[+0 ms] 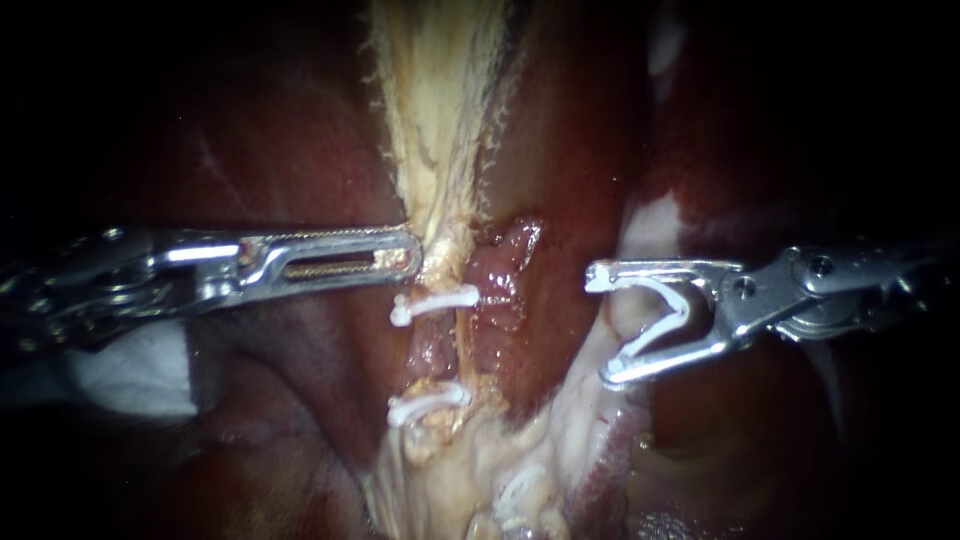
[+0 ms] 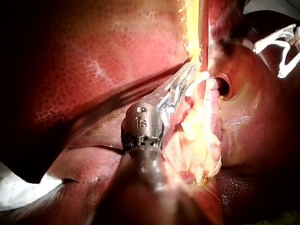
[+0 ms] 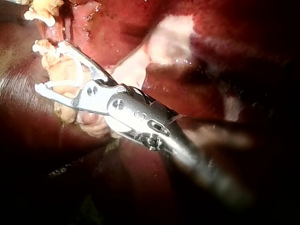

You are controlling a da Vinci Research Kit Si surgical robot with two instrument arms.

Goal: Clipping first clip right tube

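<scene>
Right pincer (image 1: 605,325) spread wide, gripping an open clip (image 1: 683,305) from both sides, mouth facing the right tube (image 1: 503,285).
Tube runs up-down, left of the clip mouth and apparently not yet inside it; left pincer (image 1: 412,255) clamps the pale strand (image 1: 440,120).

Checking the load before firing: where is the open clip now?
Endoscope view, right of centre: the open clip is held in the jaws of the right instrument, apart from the tube bearing two closed clips to its left.

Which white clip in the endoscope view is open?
The loaded clip in the right tool, its legs spread wide. The upper clip and lower clip are clamped shut on a tube.
</scene>
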